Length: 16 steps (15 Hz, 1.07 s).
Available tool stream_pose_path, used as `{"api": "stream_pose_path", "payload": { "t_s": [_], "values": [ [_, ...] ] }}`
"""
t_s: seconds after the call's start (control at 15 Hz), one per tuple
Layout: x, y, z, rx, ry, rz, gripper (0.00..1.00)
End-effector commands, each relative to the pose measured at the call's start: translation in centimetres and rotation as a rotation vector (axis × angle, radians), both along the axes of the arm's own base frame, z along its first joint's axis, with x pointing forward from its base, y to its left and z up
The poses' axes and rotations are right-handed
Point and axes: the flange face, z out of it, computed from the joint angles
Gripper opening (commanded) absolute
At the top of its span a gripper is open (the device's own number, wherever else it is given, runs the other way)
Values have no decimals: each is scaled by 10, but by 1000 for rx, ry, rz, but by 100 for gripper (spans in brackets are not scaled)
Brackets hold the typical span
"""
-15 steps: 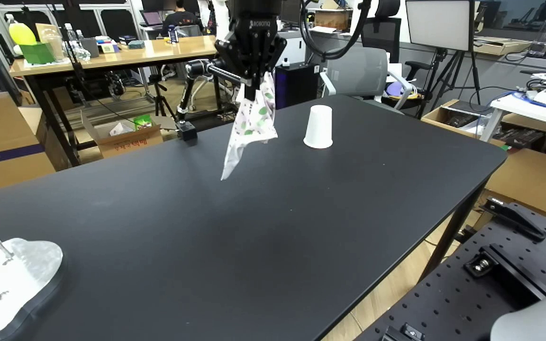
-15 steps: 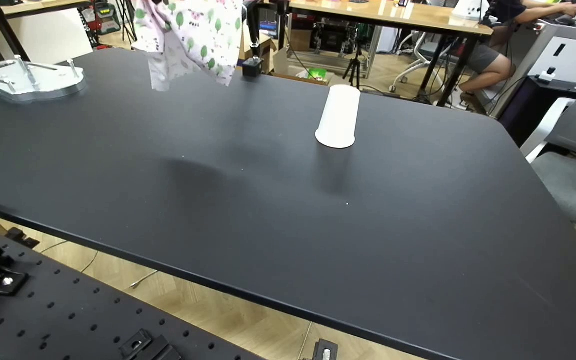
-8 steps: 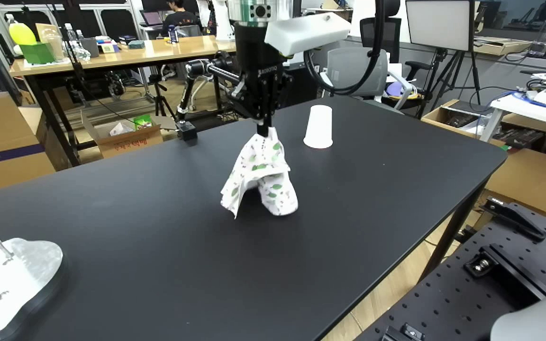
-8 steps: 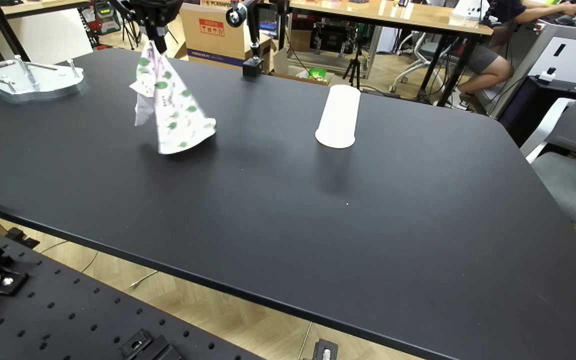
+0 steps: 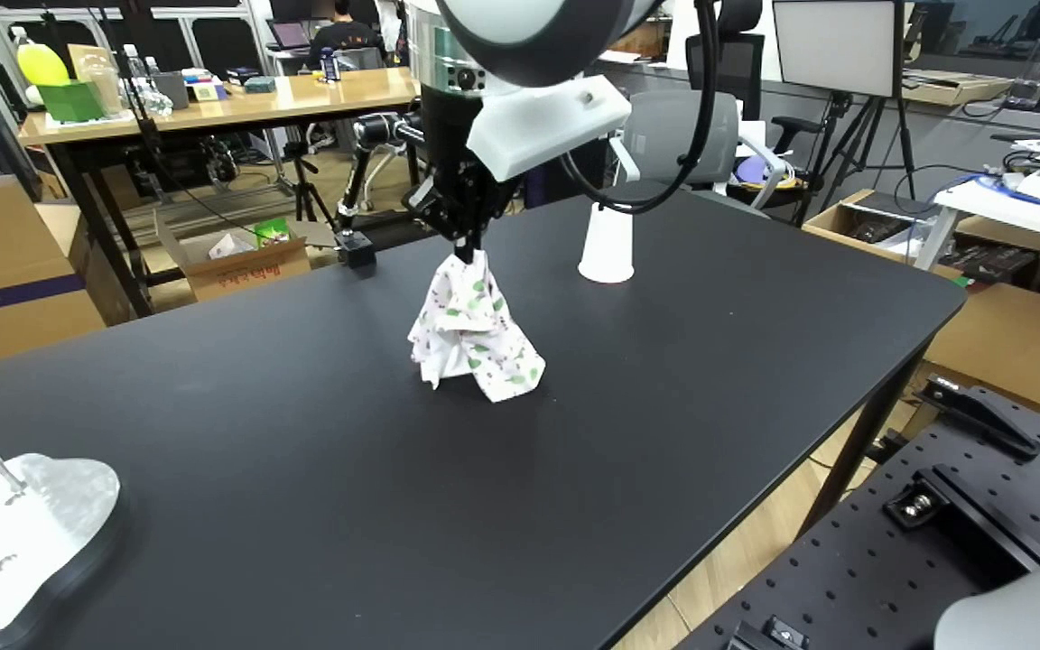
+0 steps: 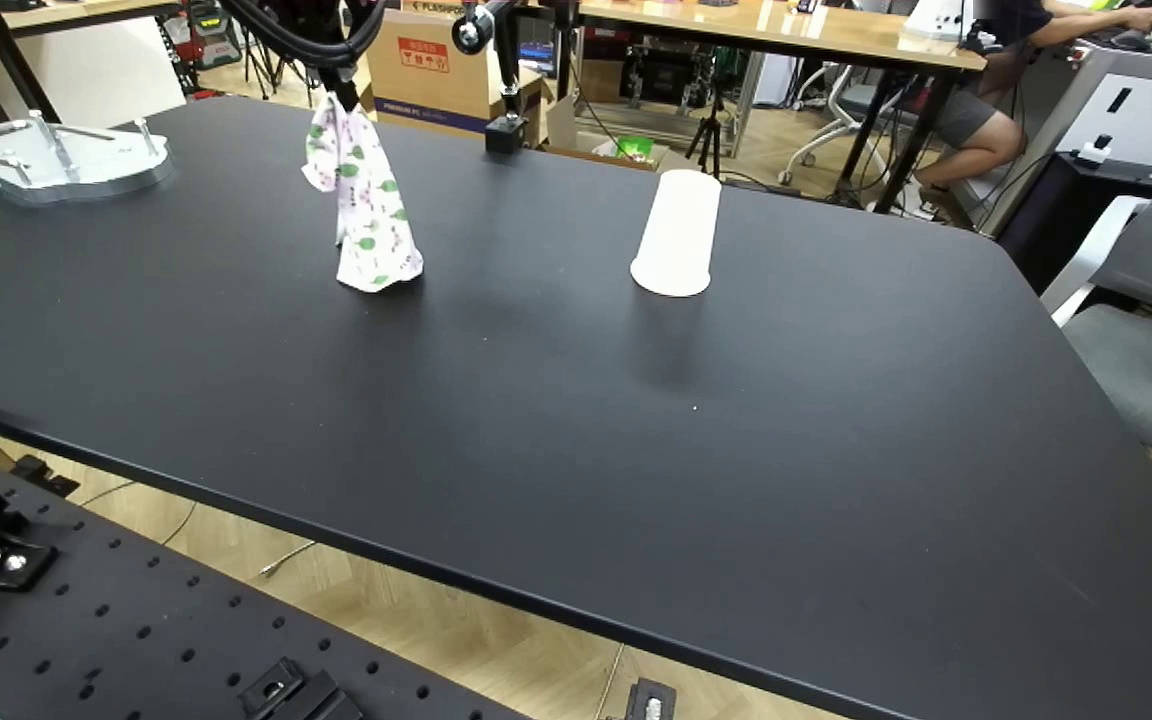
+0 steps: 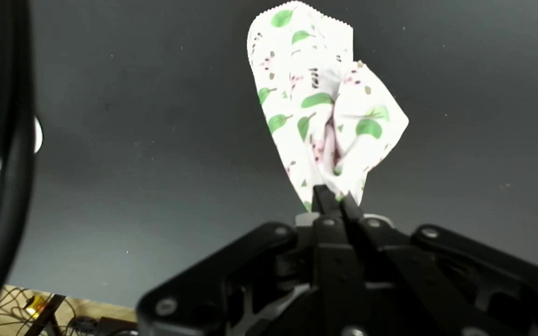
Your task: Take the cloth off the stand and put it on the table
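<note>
Leaf-print cloth (image 5: 475,323): hanging in loose folds beneath the Robotiq gripper (image 7: 337,196), over the black tabletop (image 5: 628,469); fanning toward twelve o'clock from the fingertips (image 7: 325,198) in the wrist view; possibly brushing the tabletop with the lower hem, but not showing contact clearly.
Robotiq gripper: pinching the cloth's gathered top between nearly meeting fingers, pointing downward.
Jointed black arm (image 5: 376,133): clamping onto the tabletop's edge at ten o'clock from the cloth in an exterior view; probably serving as the stand; showing no cloth along the visible part.
White paper cup (image 6: 676,238): standing upside down at three o'clock from the cloth in an exterior view, well apart.
Cloth transfer: apparently running at the setting-down stage, hanging free of the probable stand but not yet resting released on the tabletop.
Gripper's next move: calling for easing toward six o'clock in both exterior views until resting the folds on the tabletop, then parting the fingers and lifting toward twelve o'clock; probably needing care over fabric clinging to the fingertips, likely leaving a crumpled heap rather than a flat sheet.
</note>
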Motion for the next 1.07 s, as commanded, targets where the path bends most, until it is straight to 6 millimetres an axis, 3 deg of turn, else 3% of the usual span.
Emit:
{"api": "stream_pose_path", "payload": {
  "t_s": [0.0, 0.33, 0.6, 0.93, 1.0],
  "values": [
    [2, -3, -7, -12, -55, -39, 36],
    [-12, 5, -27, 23, 39, -82, 69],
    [-30, 31, -33, 96, 89, -147, 97],
    [-37, 39, -31, 144, 161, -270, 100],
    [-33, 41, -39, 130, 146, -217, 100]
  ]
}}
